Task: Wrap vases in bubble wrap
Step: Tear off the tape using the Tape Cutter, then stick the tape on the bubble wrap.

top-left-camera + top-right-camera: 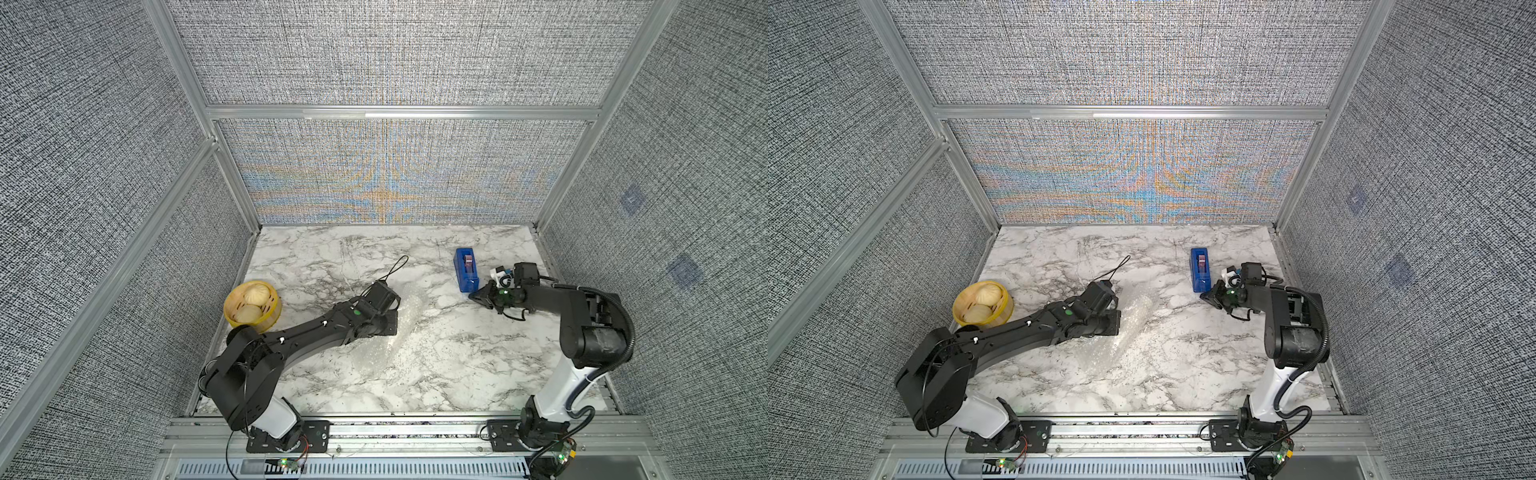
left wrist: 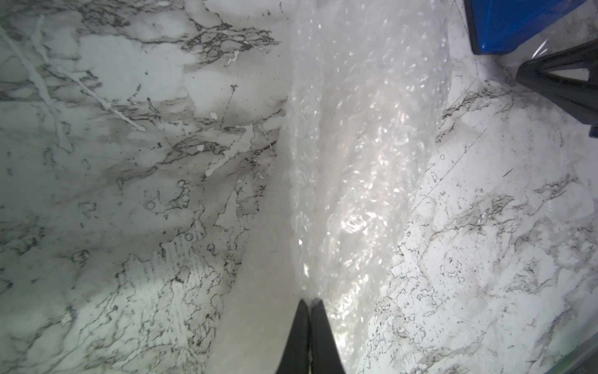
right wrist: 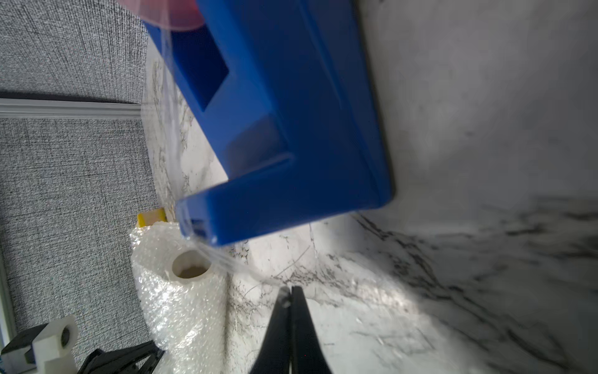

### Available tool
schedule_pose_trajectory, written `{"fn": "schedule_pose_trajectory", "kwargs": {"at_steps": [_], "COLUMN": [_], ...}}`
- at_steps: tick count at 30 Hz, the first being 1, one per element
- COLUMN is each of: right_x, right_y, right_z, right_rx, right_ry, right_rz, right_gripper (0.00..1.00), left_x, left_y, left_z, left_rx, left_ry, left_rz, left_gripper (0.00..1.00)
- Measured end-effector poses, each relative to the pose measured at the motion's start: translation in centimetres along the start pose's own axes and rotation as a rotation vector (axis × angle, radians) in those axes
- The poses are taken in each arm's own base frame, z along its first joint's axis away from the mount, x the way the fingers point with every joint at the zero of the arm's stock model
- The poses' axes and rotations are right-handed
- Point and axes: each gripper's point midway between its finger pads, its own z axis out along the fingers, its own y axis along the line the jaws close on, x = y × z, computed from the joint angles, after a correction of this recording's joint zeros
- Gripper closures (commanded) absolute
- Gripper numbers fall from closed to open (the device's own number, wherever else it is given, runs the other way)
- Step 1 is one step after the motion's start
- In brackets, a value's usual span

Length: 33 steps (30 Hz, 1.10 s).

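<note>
Sealing step: left gripper (image 2: 309, 302) clamps the bubble wrap (image 2: 356, 145) rolled around the vase (image 3: 191, 275), while right gripper (image 3: 290, 291) clamps tape (image 3: 233, 262) drawn from the blue tape dispenser (image 3: 291, 129); the next move calls for tearing it free.

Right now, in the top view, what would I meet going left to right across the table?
Yellow steamer basket → bubble wrap → blue tape dispenser.

I see bubble wrap (image 1: 409, 309) mid-bench (image 1: 457, 374), vase (image 3: 191, 281) seemingly inside; tape dispenser (image 1: 466, 270) behind-right, basket (image 1: 270, 319) far left.
</note>
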Motion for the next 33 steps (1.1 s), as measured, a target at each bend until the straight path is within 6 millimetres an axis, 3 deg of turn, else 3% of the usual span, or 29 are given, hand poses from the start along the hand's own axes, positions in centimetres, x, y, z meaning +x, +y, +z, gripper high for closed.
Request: {"fn": "schedule_pose_trajectory", "kwargs": {"at_steps": [12,15,22,25,29,33], "right_x": [-0.7,0.7,1.1,1.5,1.5,3.5], "right_y": [-1.3,-3.1,-2.9,-0.7,5.2,9.2], "right_z": [-0.2,-0.1,-0.2,-0.8,-2.4,-3.5], "right_rx": [0.071,0.139,0.138,0.094,-0.008,-0.091], "right_ry": [-0.023,0.023,0.025,0.022,-0.011,0.006], "right_rz": [-0.005,0.063,0.051,0.019,-0.129,-0.242], "right_gripper": [1.0,1.0,1.0,1.0,1.0,1.0], "left_x": [0.0,-0.1,-0.1,-0.1,-0.1,0.0], "left_y": [0.0,0.0,0.0,-0.1,-0.1,-0.1], "left_z": [0.0,-0.1,-0.2,-0.2,-0.2,-0.1], "left_rx": [0.0,0.001,0.002,0.002,0.003,0.009], "left_ry": [-0.001,-0.003,-0.004,-0.004,-0.004,-0.003], "left_rz": [0.0,0.0,0.0,0.0,0.0,0.001], "left_gripper": [1.0,1.0,1.0,1.0,1.0,1.0]}}
